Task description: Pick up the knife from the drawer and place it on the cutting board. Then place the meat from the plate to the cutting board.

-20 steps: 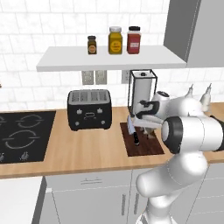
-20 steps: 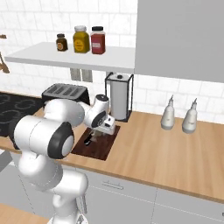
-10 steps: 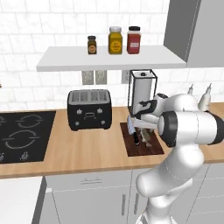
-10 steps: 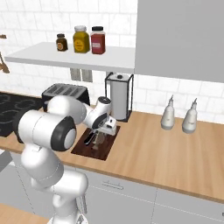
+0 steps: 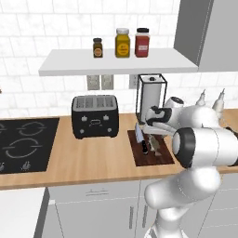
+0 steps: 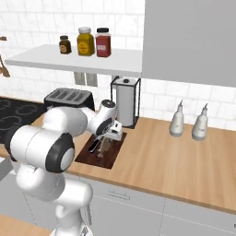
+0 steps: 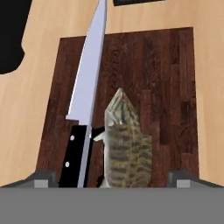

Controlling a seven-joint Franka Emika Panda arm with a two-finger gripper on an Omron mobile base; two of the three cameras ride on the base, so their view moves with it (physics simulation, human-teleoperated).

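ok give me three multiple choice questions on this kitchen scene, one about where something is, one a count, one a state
1. Where does the meat lie?
A. on the cutting board, beside the knife
B. on the stove
C. on the shelf

2. How many jars stand on the shelf?
A. one
B. three
C. five

3. How do the end effector jaws stand?
A. clamped on the knife handle
B. spread wide either side of the meat
C. shut on a bottle

Answers:
1. A, the hand view shows meat and knife side by side on the dark board.
2. B, a small dark jar, a yellow jar and a red jar line up there.
3. B, the fingertips sit far apart with the meat between them, gripping nothing.
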